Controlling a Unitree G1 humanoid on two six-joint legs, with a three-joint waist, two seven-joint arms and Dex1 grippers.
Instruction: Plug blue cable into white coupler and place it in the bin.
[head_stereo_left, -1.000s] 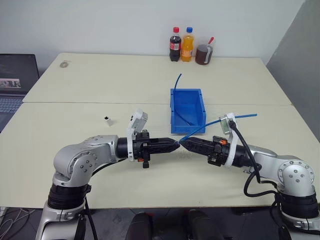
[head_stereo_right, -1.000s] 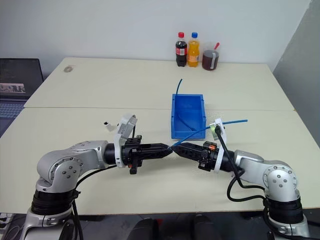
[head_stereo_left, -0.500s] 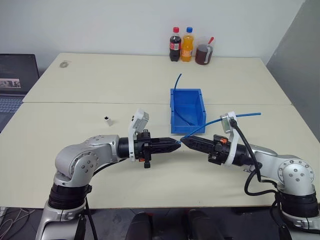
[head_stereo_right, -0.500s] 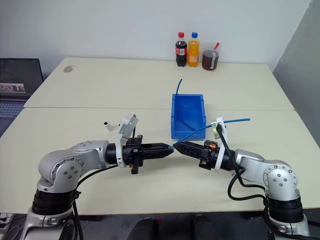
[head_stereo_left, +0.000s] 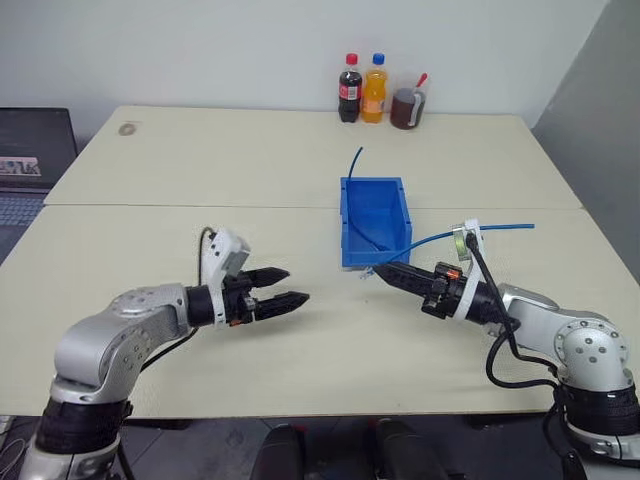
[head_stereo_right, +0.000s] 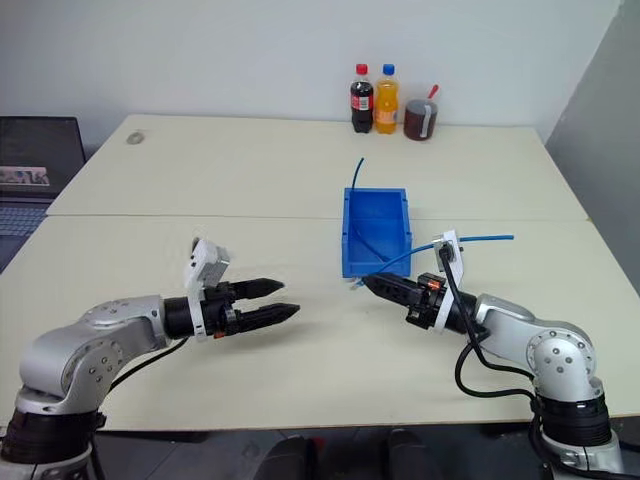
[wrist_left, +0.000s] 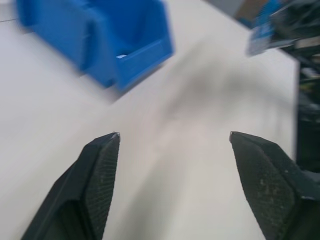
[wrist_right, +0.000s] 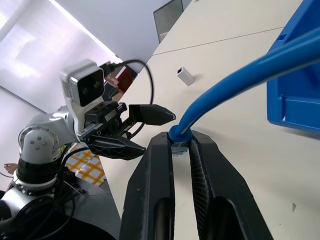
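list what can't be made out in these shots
- Cable plug: right wrist view, hidden between the right end effector fingers.
- Coupler: right wrist view, too small to see its socket.
- Bin: left wrist view, blurred and cut off by the edge.
- Second cable: its lower end is hidden by the bin wall.
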